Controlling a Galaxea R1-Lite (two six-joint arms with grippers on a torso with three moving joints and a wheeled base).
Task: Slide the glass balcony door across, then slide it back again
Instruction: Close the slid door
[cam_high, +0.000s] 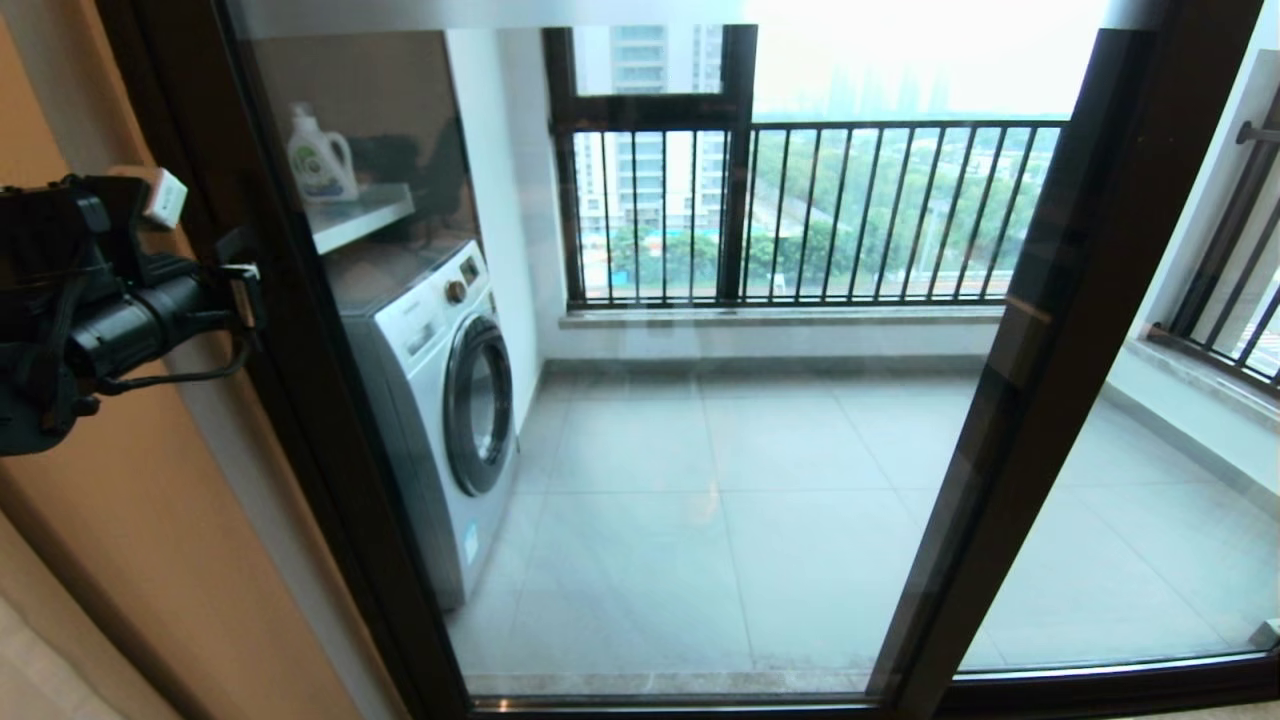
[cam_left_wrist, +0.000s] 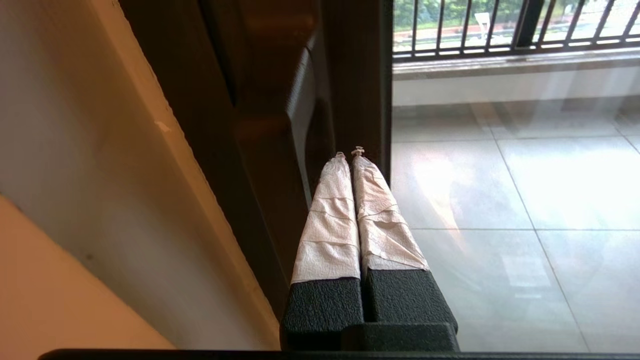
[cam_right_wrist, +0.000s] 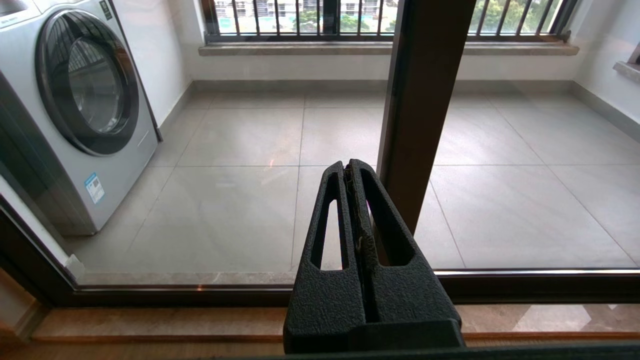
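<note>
The glass balcony door (cam_high: 700, 420) fills the head view, its dark brown left edge post (cam_high: 300, 420) standing close to the tan wall. My left gripper (cam_high: 245, 295) is held up at that post. In the left wrist view it (cam_left_wrist: 349, 152) is shut, its white-taped fingers (cam_left_wrist: 330, 220) together with nothing between them. Its tips are at the post (cam_left_wrist: 362, 90), beside the long dark bar handle (cam_left_wrist: 300, 115). My right gripper (cam_right_wrist: 348, 165) is shut and empty, low down in front of the middle post (cam_right_wrist: 422, 100); the head view does not show it.
Behind the glass a washing machine (cam_high: 440, 400) stands at the left, with a detergent bottle (cam_high: 318, 160) on a shelf above it. A barred window (cam_high: 800, 210) closes the far side. The tan wall (cam_high: 150, 560) is at the left. The door track (cam_right_wrist: 150, 292) runs along the floor.
</note>
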